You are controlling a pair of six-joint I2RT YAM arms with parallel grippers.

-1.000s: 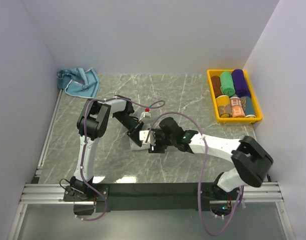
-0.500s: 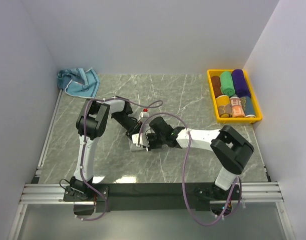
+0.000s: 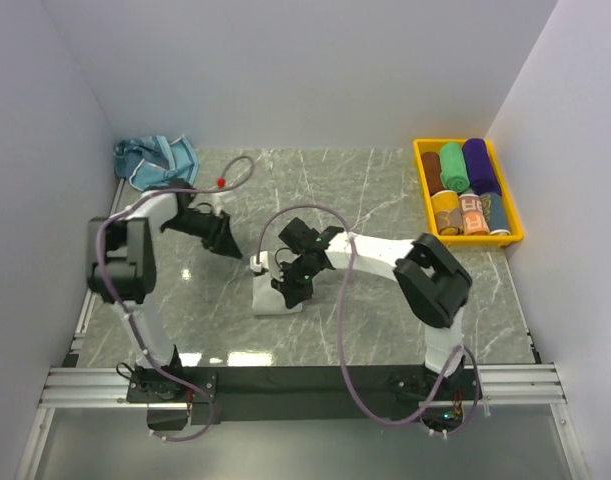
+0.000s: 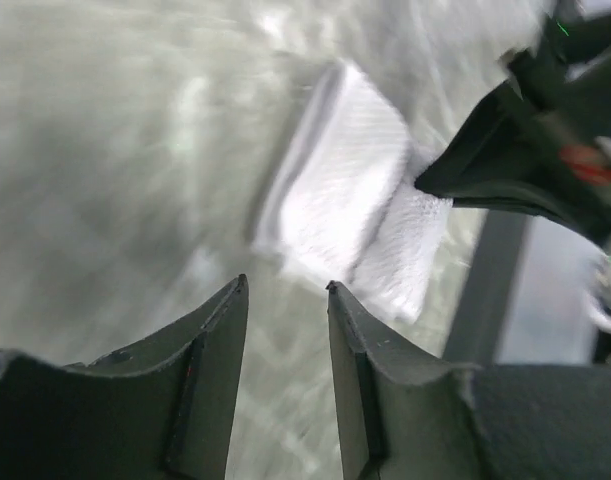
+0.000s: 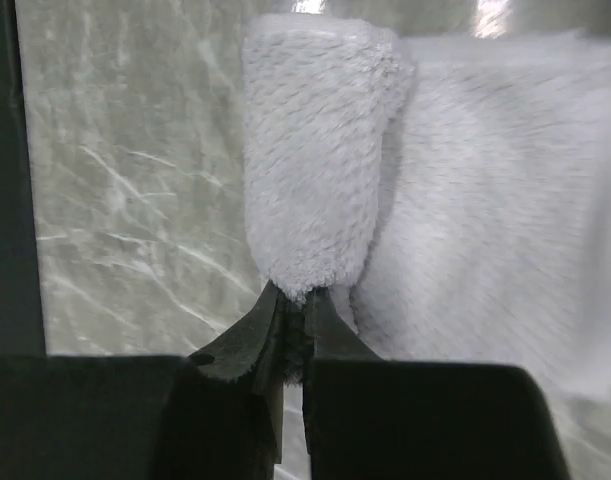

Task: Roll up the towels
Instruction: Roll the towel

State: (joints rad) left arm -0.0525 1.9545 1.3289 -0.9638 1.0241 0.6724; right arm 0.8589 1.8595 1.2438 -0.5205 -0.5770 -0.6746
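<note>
A pale grey-white towel lies partly rolled in the middle of the table. In the right wrist view its rolled part runs away from me beside the flat part. My right gripper is shut on the near end of the roll, and from above it sits over the towel. My left gripper hangs left of the towel, apart from it. Its jaws stand open with nothing between them, and the towel lies ahead of them. A light blue towel is crumpled in the far left corner.
A yellow bin at the far right holds several rolled towels, among them green, purple and orange ones. White walls close in the table on the left, back and right. The arm bases stand along the near edge.
My left gripper let go of the white towel, opened and drew back to the left. My right gripper swung left and shut on the end of the roll.
</note>
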